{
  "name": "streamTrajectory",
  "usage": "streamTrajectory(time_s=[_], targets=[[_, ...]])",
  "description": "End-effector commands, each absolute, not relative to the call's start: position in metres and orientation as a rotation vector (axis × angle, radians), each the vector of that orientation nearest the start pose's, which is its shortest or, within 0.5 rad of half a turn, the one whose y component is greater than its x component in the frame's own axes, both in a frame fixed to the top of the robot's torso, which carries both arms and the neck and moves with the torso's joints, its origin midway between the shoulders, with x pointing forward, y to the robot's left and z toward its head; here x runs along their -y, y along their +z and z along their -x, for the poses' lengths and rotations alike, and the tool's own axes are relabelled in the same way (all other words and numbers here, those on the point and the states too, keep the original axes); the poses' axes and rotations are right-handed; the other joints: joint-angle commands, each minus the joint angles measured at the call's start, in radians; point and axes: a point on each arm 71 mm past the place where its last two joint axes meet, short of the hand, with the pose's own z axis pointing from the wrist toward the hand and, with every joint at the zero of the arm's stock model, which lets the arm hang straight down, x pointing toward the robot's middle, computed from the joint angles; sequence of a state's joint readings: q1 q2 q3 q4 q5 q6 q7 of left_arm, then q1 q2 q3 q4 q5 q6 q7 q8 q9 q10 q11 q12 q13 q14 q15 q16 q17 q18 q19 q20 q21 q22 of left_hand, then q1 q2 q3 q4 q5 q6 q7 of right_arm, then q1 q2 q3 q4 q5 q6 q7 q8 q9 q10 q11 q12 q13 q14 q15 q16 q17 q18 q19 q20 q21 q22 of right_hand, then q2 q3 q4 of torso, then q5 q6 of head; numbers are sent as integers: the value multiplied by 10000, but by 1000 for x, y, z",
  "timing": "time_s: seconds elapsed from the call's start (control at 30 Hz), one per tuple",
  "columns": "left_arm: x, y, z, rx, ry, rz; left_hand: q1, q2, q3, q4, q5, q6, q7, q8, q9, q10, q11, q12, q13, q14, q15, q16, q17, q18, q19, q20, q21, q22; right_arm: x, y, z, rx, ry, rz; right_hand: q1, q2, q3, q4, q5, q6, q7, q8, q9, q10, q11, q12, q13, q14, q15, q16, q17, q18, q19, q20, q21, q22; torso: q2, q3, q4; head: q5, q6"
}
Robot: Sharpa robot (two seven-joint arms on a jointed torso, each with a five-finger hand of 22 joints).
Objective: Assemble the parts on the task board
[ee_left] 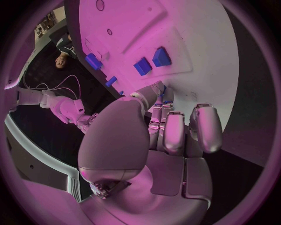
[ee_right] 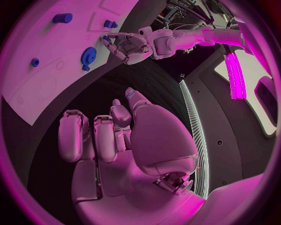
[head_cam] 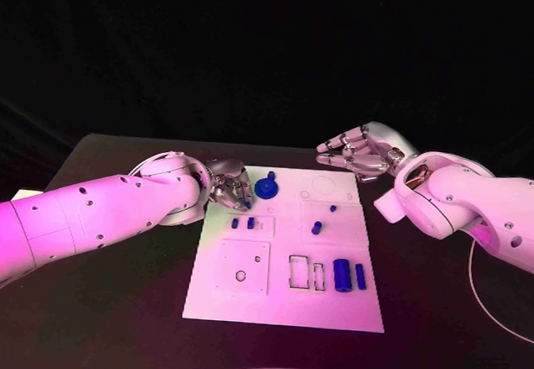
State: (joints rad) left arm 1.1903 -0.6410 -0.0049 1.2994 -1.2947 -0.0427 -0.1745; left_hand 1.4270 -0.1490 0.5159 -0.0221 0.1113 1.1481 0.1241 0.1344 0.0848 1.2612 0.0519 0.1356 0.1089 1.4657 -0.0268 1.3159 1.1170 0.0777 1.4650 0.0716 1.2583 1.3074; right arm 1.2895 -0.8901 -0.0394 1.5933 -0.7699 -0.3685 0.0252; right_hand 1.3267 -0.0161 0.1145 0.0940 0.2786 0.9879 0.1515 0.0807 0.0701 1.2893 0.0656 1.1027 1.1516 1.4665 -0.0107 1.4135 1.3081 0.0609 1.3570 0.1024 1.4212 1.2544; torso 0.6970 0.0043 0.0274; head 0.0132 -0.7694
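Blue parts (head_cam: pixel 341 275) on white task board (head_cam: pixel 284 308)

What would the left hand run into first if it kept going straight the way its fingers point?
Probably the task board. The left hand points steeply down at the board with the gear off to the side of its fingertips, though depth is hard to judge.

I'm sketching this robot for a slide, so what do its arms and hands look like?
Both arms, the left arm and the right arm, are smooth white rounded shells dotted with small dark holes. A thin pale cable loops beside the right arm. The left hand and right hand are silver metal, with segmented fingers and broad rounded thumb housings.
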Motion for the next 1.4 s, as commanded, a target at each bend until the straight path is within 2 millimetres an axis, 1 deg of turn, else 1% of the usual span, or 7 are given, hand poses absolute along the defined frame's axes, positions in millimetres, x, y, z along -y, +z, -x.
streamTrajectory(time_s=[0.03, 0.47, 0.7, 0.87, 1.07, 1.2, 1.4], targets=[[-159, -216, -521, -20061, -6281, -885, -99, 24, 23, -36, -33, 91, -3, 17, 13, 96, -4, -58, -10, 296, -45, 50, -8, -76, 195, -26, -27, 130, 205, -138, -488, -16584, 10666, -4048, -37, 32, 15, 54, 27, 67, 3, -48, -5, -27, -25, 57, 6, 454, 6, -32, 216, 113, -27, -16, -46, -10, 3, -2, -5, 0, -13], [-159, -221, -521, -20335, -6049, -894, -194, -2, 3, -44, -49, 2, 15, -67, -9, 26, 15, -153, -14, 281, -38, 43, -57, -67, 177, -23, -74, 103, 205, -138, -488, -16602, 10667, -4045, -37, 32, 15, 54, 27, 67, 3, -48, -5, -27, -25, 57, 6, 454, 6, -32, 216, 113, -27, -16, -46, -10, -7, -7, 11, -11, -30], [-161, -220, -521, -20115, -6143, -758, -369, -183, 101, -99, -20, -915, 178, -655, -198, -395, 194, -483, -85, 248, 102, 29, -190, -64, 153, 71, -151, 71, 207, -139, -489, -16610, 10608, -4079, -51, 27, 5, 66, 27, 66, 2, -49, -6, -49, -26, 24, -26, 454, 4, -51, 193, 120, -47, -18, -62, -41, -4, -11, 8, -5, -30], [-162, -218, -522, -19896, -6191, -651, -503, -335, 136, -104, -21, -1404, 218, -744, -212, -702, 242, -666, -156, 213, 149, -15, -335, -40, 124, 119, -255, 6, 210, -140, -490, -16718, 10464, -4084, -38, -11, -11, 56, 19, 36, 3, -66, -12, -160, -26, -129, -160, 444, 2, -104, 126, 143, -120, -21, -118, -147, -13, -8, 15, -6, -24], [-167, -217, -523, -19740, -6194, -440, -615, -462, 107, -105, -24, -2122, 173, -728, -205, -1198, 337, -737, -284, 173, 213, -59, -517, 14, 53, 189, -536, -187, 215, -143, -493, -17122, 9819, -3578, 108, -115, 1, 39, -245, -120, 15, -104, -17, -2125, -19, -3533, -3122, 239, -10, -837, -733, 365, -827, -36, -747, -1196, -21, -10, 13, 9, -12], [-175, -216, -522, -19687, -6224, -172, -612, -489, 41, -127, -23, -2351, 173, -719, -203, -1507, 410, -732, -358, 155, 269, -74, -602, 48, 10, 238, -725, -321, 218, -146, -494, -17437, 9100, -2751, 430, -233, 217, -69, -313, -75, 49, -60, -2, -2549, 24, -5040, -4396, 123, 14, -1446, -1397, 466, -1108, -55, -1126, -1728, -16, -7, 8, 14, 19], [-199, -207, -519, -19340, -7261, 1146, -439, -335, 175, -208, -2, -2078, 306, -550, -140, -1300, 375, -574, -326, 173, 251, 17, -497, 63, -11, 246, -785, -351, 224, -149, -495, -17625, 7023, -33, 1279, -402, 1275, -649, -374, 495, 51, 121, 42, -2703, 98, -7367, -6551, 183, 57, -1773, -1737, 439, -913, -37, -1134, -1655, -27, 2, 7, -6, 61]])
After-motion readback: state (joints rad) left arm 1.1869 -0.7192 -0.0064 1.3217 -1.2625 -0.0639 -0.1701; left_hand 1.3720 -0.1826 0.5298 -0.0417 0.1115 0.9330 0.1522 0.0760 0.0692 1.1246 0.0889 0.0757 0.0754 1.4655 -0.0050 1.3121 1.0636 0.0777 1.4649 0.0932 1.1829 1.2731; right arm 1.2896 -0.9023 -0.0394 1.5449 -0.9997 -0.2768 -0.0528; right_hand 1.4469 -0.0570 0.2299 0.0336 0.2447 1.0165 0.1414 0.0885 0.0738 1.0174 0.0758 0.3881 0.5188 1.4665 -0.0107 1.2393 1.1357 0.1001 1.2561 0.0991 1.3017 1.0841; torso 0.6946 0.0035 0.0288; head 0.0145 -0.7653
